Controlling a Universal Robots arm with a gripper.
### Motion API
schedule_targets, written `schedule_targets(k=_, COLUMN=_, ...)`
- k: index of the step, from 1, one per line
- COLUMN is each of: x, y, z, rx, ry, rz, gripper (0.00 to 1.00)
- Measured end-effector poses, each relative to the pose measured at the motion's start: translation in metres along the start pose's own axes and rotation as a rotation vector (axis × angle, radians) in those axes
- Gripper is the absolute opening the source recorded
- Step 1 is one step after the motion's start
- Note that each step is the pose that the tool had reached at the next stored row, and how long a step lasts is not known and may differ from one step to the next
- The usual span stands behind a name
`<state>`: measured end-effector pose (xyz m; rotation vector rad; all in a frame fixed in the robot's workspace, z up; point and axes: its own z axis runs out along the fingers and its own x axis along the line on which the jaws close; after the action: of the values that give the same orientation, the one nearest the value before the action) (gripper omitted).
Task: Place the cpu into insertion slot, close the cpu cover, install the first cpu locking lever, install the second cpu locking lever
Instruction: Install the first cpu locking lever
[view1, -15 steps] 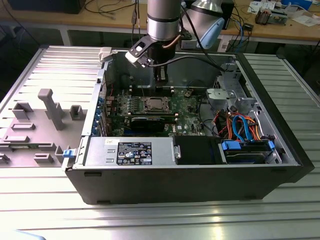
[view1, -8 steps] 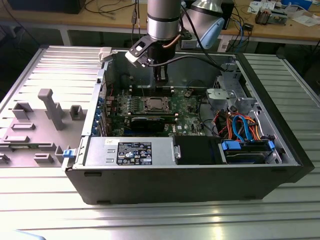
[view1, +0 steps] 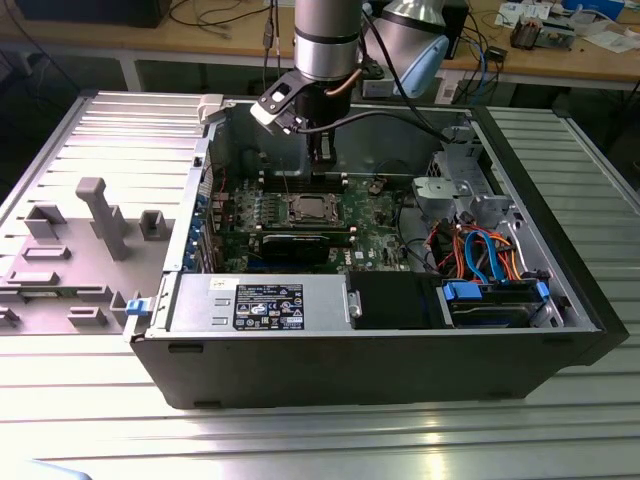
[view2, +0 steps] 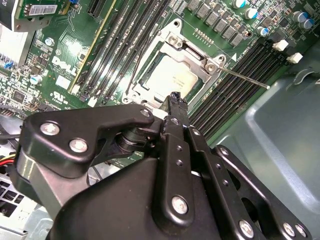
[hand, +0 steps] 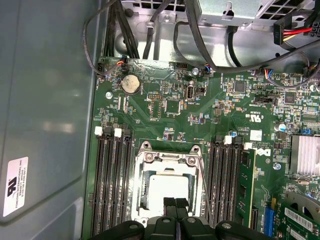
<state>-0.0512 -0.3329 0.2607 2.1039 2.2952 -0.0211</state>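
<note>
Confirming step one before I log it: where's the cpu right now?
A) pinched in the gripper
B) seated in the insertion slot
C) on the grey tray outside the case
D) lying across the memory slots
B: in the first wrist view the silver top of the cpu sits inside the insertion slot, framed by the cpu cover. The gripper close by is shut and holds nothing.

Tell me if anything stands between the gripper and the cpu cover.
Nothing visible does. In the first wrist view the gripper hangs right over the edge of the cpu cover, with the cpu lying in its cut-out.
</note>
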Motion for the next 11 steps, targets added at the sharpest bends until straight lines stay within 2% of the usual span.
schedule_targets(k=2, x=0.0000, y=0.0000, z=-0.0001, rx=-0.0001, ry=0.0002, rz=0.000, gripper=0.11)
schedule_targets(k=11, x=-0.0003, y=0.0001, z=-0.0104, rx=0.0003, ry=0.0000, rz=0.000, gripper=0.11)
